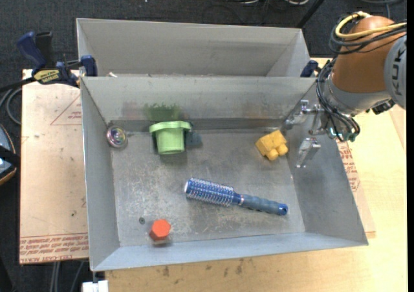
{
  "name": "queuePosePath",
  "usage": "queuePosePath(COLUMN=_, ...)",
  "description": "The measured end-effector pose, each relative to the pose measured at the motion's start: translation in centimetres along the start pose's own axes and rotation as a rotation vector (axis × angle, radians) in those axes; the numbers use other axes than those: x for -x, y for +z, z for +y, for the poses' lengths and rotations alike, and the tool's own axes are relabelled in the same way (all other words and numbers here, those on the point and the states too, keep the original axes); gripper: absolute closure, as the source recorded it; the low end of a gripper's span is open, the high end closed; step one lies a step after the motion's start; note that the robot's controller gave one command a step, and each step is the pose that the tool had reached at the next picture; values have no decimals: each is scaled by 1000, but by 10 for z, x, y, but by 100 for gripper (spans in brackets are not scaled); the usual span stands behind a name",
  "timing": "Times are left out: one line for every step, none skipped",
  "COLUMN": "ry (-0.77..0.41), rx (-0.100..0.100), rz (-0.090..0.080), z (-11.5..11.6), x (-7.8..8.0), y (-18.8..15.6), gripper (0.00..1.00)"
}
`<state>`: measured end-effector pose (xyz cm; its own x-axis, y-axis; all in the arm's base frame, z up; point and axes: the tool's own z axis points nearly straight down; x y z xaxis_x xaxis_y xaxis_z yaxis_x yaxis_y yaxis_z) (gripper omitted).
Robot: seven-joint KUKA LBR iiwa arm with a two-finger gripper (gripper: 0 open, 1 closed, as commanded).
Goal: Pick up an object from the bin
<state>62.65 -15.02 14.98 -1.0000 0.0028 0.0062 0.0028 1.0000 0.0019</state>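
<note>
My gripper (303, 135) hangs just inside the bin (194, 93) at its 3 o'clock wall. As far as I can judge, the two metal fingers stand apart and nothing is between them.

Nearest item: a small yellow toy (272, 145), lumpy in shape, lying on the floor just beside my fingers at their 9 o'clock, apart from them. A blue hairbrush (236, 197) lies flat toward 7 o'clock, its handle end nearer to me.

Well apart, across the floor:
- a green cup (170, 136), by the back wall
- a small shiny ball (117, 136), at the far 9 o'clock side
- a small orange piece (160, 229), at the bin's 7 o'clock corner

Step in hand, by my judgement: approach, with no grasp made. The next move calls for shifting toward 9 o'clock to centre on the yellow toy, descending, then closing.

Arm pose: my orange-covered wrist (362, 54) reaches in over the rim from 2 o'clock, cables looped about it, and points the gripper down.
</note>
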Motion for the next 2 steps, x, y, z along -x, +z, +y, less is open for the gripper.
queuePosePath(ry=154, rx=-2, rz=-15, z=7, x=18, y=57, gripper=0)
queuePosePath(ry=-128, rx=1, rz=-12, z=81, x=30, y=49, gripper=0)
